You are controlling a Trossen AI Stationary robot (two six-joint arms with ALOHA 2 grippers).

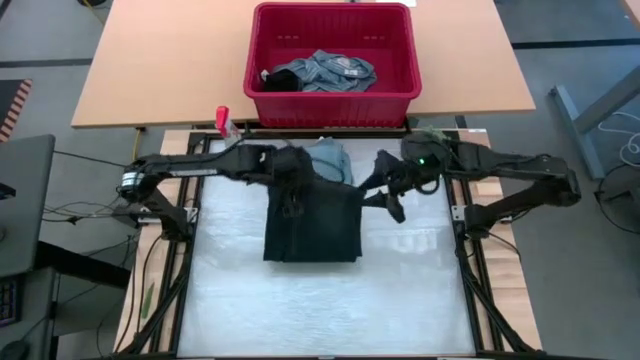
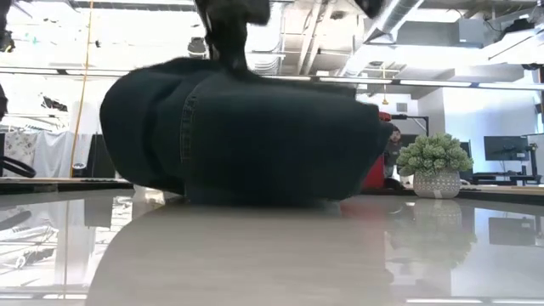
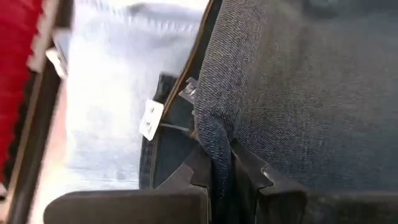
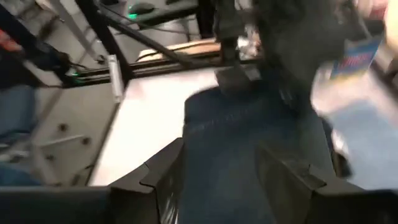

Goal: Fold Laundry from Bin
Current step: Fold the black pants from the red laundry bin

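**Two arms and dark jeans over the work mat**

From above, a dark denim garment (image 1: pixel 312 222) hangs from the left gripper over the pale mat (image 1: pixel 330 300), folded into a rough rectangle. A light blue garment (image 1: pixel 332 158) lies at its far edge. The left arm reaches in from the left, elbow bent, and its left gripper (image 1: pixel 290 170) sits on the dark garment's far left corner. The right arm reaches in from the right, and its right gripper (image 1: pixel 392 203) hangs just beside the garment's right edge. Beyond the mat, the red bin (image 1: pixel 331 62) stands on a wooden table and holds more faded denim laundry (image 1: pixel 322 72).

At table height, the dark garment (image 2: pixel 246 136) hangs in a rounded bundle, lifted at its top by a gripper.

The left wrist camera shows the left gripper (image 3: pixel 231 168) pinched tight on a fold of dark denim (image 3: pixel 292 93), the light blue cloth (image 3: pixel 112 99) beside it.

The right wrist camera shows the right gripper (image 4: pixel 217 171) with its fingers spread apart above the denim (image 4: pixel 249 137), gripping nothing.
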